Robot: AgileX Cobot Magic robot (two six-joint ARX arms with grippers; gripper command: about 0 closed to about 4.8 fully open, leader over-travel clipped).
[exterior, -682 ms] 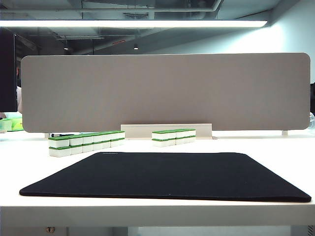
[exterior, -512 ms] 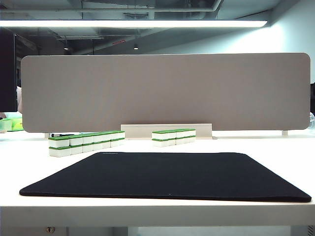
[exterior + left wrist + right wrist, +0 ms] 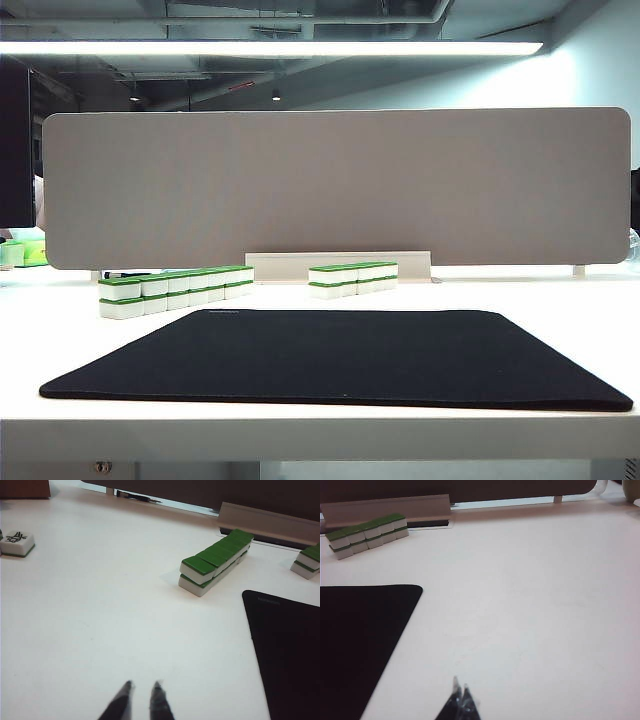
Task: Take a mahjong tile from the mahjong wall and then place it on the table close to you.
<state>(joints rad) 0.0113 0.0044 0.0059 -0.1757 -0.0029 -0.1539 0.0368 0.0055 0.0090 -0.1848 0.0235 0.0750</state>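
The white table [image 3: 330, 436] is backed by a tall grey divider panel [image 3: 340, 185], and much of its top is covered by a black mat [image 3: 340, 355]. Between mat and panel the mahjong wall [image 3: 175, 290] is seen as a two-high row, with a shorter second row [image 3: 352, 278] beside it. A lone face-up tile [image 3: 17, 543] lies well apart. The left gripper [image 3: 141, 700] is held over bare table, fingers narrowly parted, holding nothing. The right gripper [image 3: 460, 697] is seen pressed together, empty.
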